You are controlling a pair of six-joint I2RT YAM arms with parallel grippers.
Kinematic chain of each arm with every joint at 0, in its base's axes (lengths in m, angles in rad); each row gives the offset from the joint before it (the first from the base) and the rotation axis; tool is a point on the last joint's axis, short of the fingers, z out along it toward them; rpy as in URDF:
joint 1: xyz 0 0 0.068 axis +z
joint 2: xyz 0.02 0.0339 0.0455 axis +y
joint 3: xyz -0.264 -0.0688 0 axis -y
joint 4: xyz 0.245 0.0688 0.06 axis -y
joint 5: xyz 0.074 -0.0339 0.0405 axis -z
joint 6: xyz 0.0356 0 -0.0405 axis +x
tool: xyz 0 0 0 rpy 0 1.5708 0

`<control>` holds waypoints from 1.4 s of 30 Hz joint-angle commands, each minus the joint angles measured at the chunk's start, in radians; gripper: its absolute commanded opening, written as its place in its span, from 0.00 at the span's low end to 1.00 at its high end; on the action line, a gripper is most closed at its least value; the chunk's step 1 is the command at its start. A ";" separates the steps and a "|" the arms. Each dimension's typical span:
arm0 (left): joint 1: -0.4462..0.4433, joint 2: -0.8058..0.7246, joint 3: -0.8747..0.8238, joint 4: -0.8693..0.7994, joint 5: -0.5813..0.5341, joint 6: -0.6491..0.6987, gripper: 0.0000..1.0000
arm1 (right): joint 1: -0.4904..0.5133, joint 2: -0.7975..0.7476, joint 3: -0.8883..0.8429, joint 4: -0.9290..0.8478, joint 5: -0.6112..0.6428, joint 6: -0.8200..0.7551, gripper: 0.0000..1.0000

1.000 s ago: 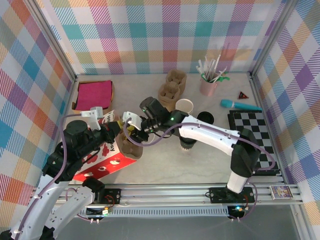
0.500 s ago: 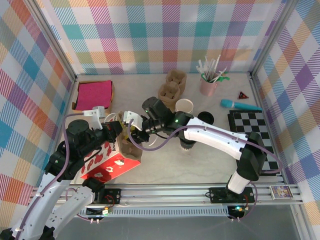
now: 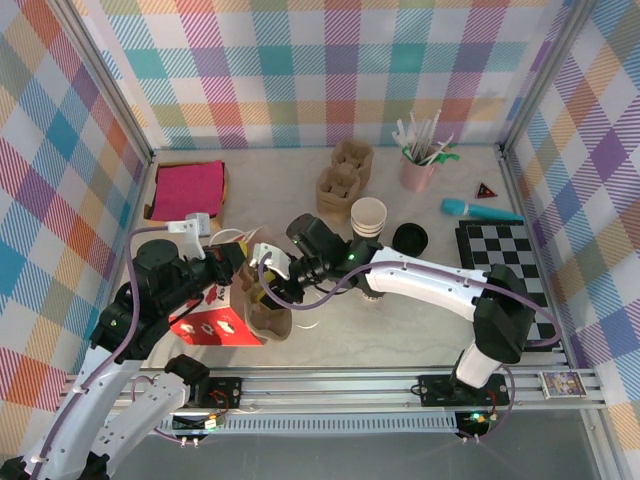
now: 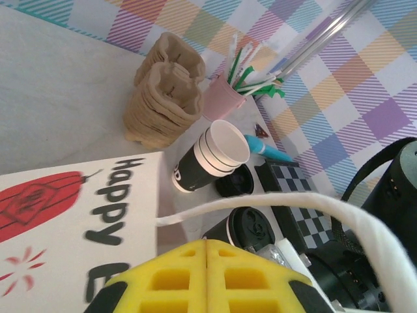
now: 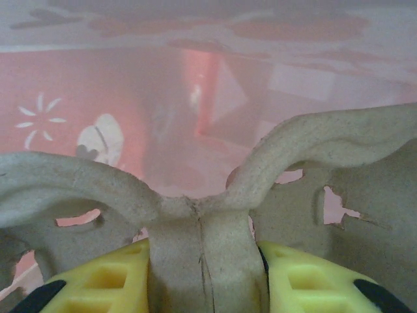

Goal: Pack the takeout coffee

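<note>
The takeout coffee [image 4: 251,228], a cup under a black lid, stands on the table to the right of the bag; in the top view it [image 3: 371,294] is mostly covered by my right forearm. My left gripper [image 3: 228,262] [image 4: 207,246] is shut at the top of the red-and-white paper bag [image 3: 205,315] [image 4: 78,215], whose white rope handle [image 4: 260,203] arches in front of the fingers. A brown cardboard cup carrier [image 3: 268,312] [image 5: 326,143] hangs in the bag's mouth. My right gripper [image 3: 270,275] [image 5: 202,261] is shut on its middle handle, with the bag's red inside [image 5: 98,85] behind.
A stack of spare carriers [image 3: 340,180] and a stack of open cups [image 3: 368,215] stand behind the bag, with a loose black lid [image 3: 410,238] beside them. A pink cup of straws [image 3: 418,165], a teal tool [image 3: 480,210] and a checkerboard [image 3: 500,250] are right; a napkin box [image 3: 188,188] is back left.
The bag has swung from lying tilted to nearly upright in my left gripper. My right gripper has moved toward the near edge with the carrier, lowering it into the bag's mouth.
</note>
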 commanded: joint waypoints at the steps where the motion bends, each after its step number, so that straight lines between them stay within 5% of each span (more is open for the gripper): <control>1: -0.007 -0.007 -0.005 0.045 0.024 0.007 0.00 | 0.007 0.002 0.021 0.060 -0.047 0.048 0.14; 15: -0.008 -0.018 -0.013 0.037 0.027 -0.013 0.00 | 0.006 0.028 0.079 0.074 0.301 0.075 0.12; 24: -0.009 -0.020 -0.026 0.048 0.025 -0.025 0.00 | 0.017 -0.016 0.078 0.016 0.504 0.277 0.09; 29: -0.007 -0.031 -0.035 0.058 0.020 -0.037 0.00 | 0.040 -0.015 0.011 0.098 0.521 0.275 0.09; 40: -0.007 -0.030 -0.021 0.084 0.026 -0.055 0.00 | 0.094 0.038 -0.013 0.196 0.825 0.255 0.08; 42: -0.007 -0.030 -0.025 0.089 0.027 -0.058 0.00 | 0.095 0.021 -0.054 0.267 0.771 0.226 0.10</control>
